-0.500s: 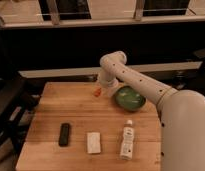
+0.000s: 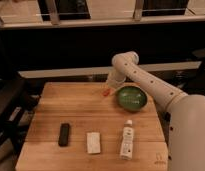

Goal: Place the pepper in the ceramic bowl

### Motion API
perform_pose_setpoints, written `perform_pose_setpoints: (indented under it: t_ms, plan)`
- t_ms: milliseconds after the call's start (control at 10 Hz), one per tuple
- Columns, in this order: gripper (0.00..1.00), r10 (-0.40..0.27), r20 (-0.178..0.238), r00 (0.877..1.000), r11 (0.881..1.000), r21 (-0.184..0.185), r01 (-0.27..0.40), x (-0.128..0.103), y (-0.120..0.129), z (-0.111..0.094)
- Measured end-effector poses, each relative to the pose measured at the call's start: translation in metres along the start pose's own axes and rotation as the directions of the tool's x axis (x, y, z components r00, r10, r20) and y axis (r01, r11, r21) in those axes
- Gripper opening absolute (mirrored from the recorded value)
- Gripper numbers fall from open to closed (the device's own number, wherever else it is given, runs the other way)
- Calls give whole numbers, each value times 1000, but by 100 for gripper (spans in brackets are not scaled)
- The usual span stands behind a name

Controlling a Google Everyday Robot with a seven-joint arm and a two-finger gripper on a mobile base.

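The gripper [image 2: 109, 88] is seen low over the far part of the worktop [image 2: 76, 107], just left of the ceramic bowl [image 2: 132, 98]. It is closed. The pepper [image 2: 104, 92] is seen right at its tip, just beside the bowl's left rim; whether it is gripped, and its long axis, cannot be made out. Along the near edge, well apart, lie a black block [image 2: 64, 134], a white packet [image 2: 93, 142] and a white bottle [image 2: 127, 142].
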Motion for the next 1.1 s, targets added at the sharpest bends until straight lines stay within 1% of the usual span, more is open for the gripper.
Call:
perform_pose_setpoints:
  t_ms: [100,300,500,700,900,1100]
  plan:
    - [4,11,4,1000,1000,-2,-10,6,4,1]
    - [4,15,11,1000,1000,-1,-15,10,7,3]
    - [4,51,14,999,999,1,-51,22,16,-4]
    - [4,74,19,997,997,2,-74,26,19,-4]
    - [4,110,20,994,994,2,-110,36,29,-7]
    - [4,128,25,992,992,1,-128,43,32,-8]
